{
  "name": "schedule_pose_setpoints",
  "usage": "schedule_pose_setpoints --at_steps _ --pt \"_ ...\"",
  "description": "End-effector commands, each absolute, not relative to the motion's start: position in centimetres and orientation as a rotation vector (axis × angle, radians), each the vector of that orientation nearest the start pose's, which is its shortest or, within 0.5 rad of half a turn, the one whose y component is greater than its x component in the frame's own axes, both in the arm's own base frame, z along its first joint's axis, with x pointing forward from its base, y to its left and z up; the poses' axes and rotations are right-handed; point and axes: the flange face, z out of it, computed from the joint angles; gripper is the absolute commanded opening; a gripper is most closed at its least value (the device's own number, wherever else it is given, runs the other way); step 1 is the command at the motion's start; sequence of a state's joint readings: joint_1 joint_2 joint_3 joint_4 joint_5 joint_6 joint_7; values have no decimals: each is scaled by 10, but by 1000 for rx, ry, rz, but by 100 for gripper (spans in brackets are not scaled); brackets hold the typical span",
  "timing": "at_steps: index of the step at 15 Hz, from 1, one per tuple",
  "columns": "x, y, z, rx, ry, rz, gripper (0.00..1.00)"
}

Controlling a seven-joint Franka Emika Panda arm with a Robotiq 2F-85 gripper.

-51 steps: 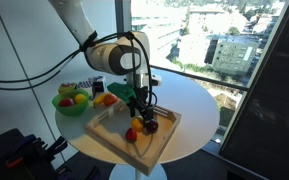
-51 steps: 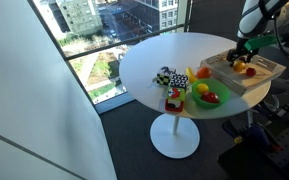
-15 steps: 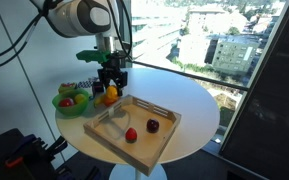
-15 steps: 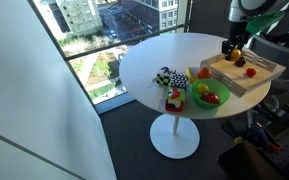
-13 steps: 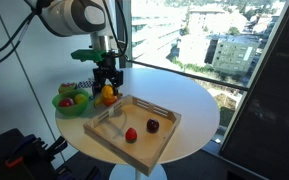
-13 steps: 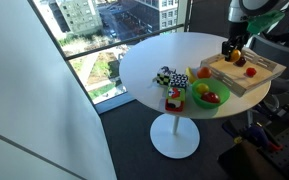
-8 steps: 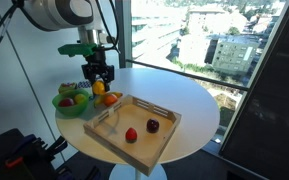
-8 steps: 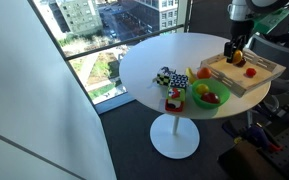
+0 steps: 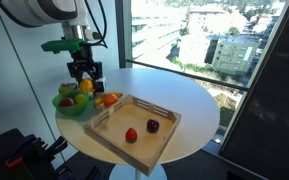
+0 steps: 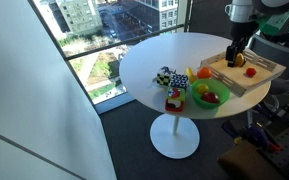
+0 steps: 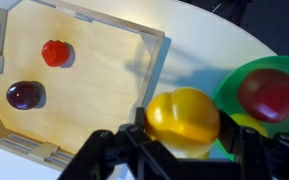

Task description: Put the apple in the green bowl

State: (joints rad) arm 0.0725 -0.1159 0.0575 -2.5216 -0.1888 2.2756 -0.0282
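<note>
My gripper (image 11: 187, 137) is shut on the apple (image 11: 182, 120), a round yellow fruit held between the two black fingers. In the wrist view the apple hangs over the white table just beside the green bowl (image 11: 227, 88), which holds a red fruit (image 11: 269, 93). In an exterior view the gripper (image 9: 85, 79) holds the apple (image 9: 85, 87) above the green bowl (image 9: 70, 107), near its right rim. The other exterior view shows the gripper (image 10: 234, 54) past the green bowl (image 10: 210, 100).
A pale wooden tray (image 9: 114, 128) lies beside the bowl with a red fruit (image 9: 131, 134) and a dark maroon fruit (image 9: 152, 126) in it. An orange fruit (image 9: 107, 99) lies between bowl and tray. Small toys (image 10: 169, 78) sit on the round table (image 10: 154, 55).
The arm has carried the apple away from the tray's middle toward the green bowl. The grip has closed on the apple.
</note>
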Motion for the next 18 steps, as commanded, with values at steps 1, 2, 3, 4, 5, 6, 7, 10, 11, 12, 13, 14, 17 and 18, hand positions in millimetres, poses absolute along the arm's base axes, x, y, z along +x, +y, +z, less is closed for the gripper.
schedule_pose_setpoints --at_steps 1,2,3,4,5,6,7,10,11,12,13,14,17,18 --pt "424 70 308 -3235 -536 220 44" --pt "423 76 306 -3234 -551 221 44" --pt "421 81 304 -3231 -567 225 44" --pt "420 87 301 -3229 -578 223 44" --pt "418 91 299 -3227 -589 225 44" --pt "417 95 297 -3228 -597 224 44" --pt "417 97 295 -3228 -603 225 44" --pt "416 101 289 -3223 -613 230 44" --pt "415 103 289 -3218 -621 236 44" --pt "415 103 288 -3215 -626 237 44" --pt "418 99 288 -3224 -646 256 44" --pt "417 100 287 -3223 -647 260 69" --pt "417 100 286 -3222 -647 264 69" --pt "417 100 286 -3222 -647 264 69"
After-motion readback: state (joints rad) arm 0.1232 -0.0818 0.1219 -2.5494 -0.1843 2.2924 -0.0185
